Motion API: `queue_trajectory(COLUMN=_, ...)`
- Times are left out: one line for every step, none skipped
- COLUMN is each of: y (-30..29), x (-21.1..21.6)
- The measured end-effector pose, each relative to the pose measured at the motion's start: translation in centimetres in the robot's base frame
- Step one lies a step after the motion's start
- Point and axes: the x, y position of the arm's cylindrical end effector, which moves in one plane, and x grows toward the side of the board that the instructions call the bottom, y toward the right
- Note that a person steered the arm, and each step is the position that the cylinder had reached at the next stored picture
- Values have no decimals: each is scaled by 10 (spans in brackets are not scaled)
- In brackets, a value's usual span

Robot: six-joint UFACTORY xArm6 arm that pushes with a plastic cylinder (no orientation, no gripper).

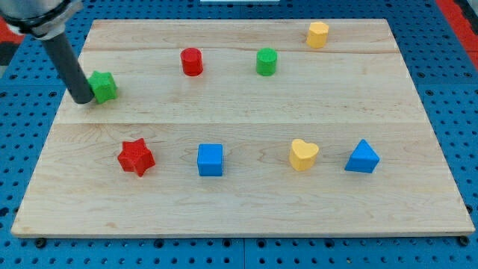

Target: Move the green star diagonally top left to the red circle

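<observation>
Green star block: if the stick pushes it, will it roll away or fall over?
Probably neither. The green star looks low and flat-bottomed, so it should slide on the smooth wooden board. Its points may make it twist, since my tip touches its left side.

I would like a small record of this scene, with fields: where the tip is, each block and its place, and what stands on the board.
my tip: at the view's left, against the left side of the green star
green star: upper left of the board
red circle: right of the green star, slightly higher
green circle: right of the red circle
yellow block: near the top edge, shape unclear
red star: lower left
blue cube: right of the red star
yellow heart: lower right
blue triangle: rightmost in the lower row
board: pale wood
</observation>
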Motion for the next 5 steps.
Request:
queue_trajectory(y=20, x=-9)
queue_trajectory(y=41, x=-44)
queue_trajectory(y=63, x=-77)
queue_trajectory(y=86, x=-88)
queue_trajectory(y=112, x=-99)
